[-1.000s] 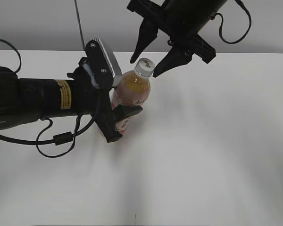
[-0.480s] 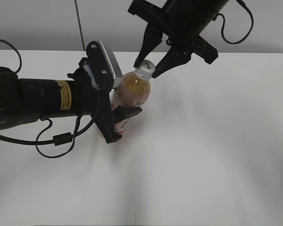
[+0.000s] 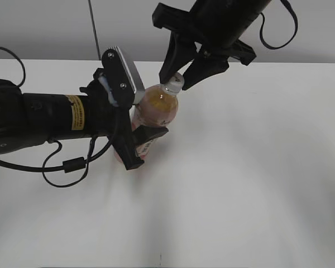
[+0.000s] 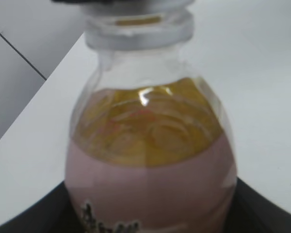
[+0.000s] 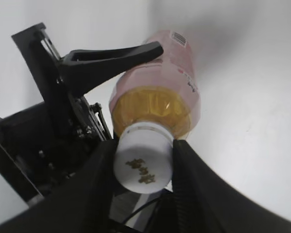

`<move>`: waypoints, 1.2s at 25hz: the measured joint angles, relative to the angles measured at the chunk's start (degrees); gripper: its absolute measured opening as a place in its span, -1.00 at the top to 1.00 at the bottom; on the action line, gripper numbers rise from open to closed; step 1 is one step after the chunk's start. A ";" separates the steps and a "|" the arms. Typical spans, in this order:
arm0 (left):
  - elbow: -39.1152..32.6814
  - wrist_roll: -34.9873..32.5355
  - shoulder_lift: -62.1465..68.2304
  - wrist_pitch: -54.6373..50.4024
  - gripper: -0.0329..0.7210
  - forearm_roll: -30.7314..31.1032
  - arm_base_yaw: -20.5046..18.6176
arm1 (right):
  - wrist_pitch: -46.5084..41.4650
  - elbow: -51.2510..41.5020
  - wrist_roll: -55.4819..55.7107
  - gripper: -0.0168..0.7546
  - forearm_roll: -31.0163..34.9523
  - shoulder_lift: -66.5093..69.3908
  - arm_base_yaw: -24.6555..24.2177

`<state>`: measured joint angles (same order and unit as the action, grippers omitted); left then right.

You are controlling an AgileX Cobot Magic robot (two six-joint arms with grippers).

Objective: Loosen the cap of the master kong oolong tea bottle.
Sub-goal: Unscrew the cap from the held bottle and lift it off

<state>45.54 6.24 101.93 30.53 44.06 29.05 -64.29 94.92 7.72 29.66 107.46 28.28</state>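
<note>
The bottle leans near the far edge of the desk, left of its middle, gripped around its pink label by the left gripper, whose fingers are clamped on it. The right gripper sits over the neck, its fingers pressed against both sides of the white cap. Holding and grasping look done; the loosening twist itself appears not yet made, since the cap sits fully down on the neck.

A slim clear plastic bottle of amber tea, pink-labelled, is held tilted between dark fingers; its round white screw cap sits between other fingers.
</note>
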 joint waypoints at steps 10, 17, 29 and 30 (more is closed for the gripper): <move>0.00 -0.04 0.00 0.07 -0.22 -0.36 0.00 | 0.78 0.00 -40.11 0.23 -0.21 0.00 0.00; 0.00 -0.04 0.00 0.28 -0.22 -0.54 -0.05 | 1.40 0.00 -67.48 0.23 -0.16 0.00 0.00; 0.00 0.07 0.00 1.06 -0.22 -1.00 -0.23 | 2.38 0.12 -125.10 0.23 0.07 -0.05 0.06; 0.00 0.07 0.00 1.18 -0.22 -1.05 -0.30 | 2.44 0.12 -131.31 0.23 0.12 -0.05 0.06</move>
<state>45.54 6.32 101.93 31.70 43.01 28.75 -61.85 95.04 -123.59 29.79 107.41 28.34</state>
